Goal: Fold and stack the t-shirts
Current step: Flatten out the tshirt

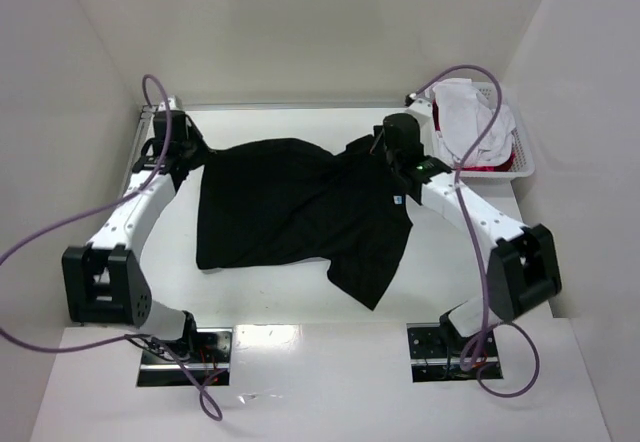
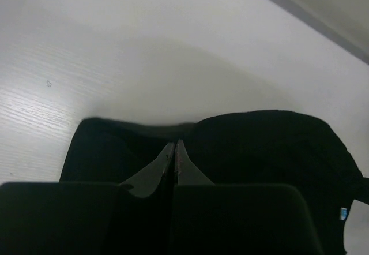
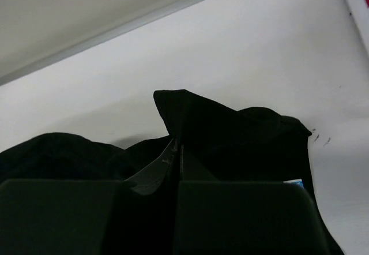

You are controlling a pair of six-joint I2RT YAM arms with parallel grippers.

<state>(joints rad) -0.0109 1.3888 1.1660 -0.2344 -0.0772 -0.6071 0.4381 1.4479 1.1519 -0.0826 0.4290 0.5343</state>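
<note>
A black t-shirt (image 1: 290, 207) lies spread on the white table, with one sleeve hanging toward the front (image 1: 370, 272). My left gripper (image 1: 187, 159) is shut on the shirt's far left edge; in the left wrist view the closed gripper (image 2: 174, 145) sits at the cloth's edge (image 2: 259, 145). My right gripper (image 1: 385, 147) is shut on the shirt's far right part; in the right wrist view the cloth (image 3: 230, 134) rises to a peak at the closed gripper (image 3: 177, 143). White shirts (image 1: 465, 112) and a red one (image 1: 490, 168) lie heaped in the basket.
A white lattice basket (image 1: 522, 157) stands at the far right corner of the table. White walls enclose the table on the left, back and right. A small blue label (image 1: 397, 200) shows on the black shirt near the right arm.
</note>
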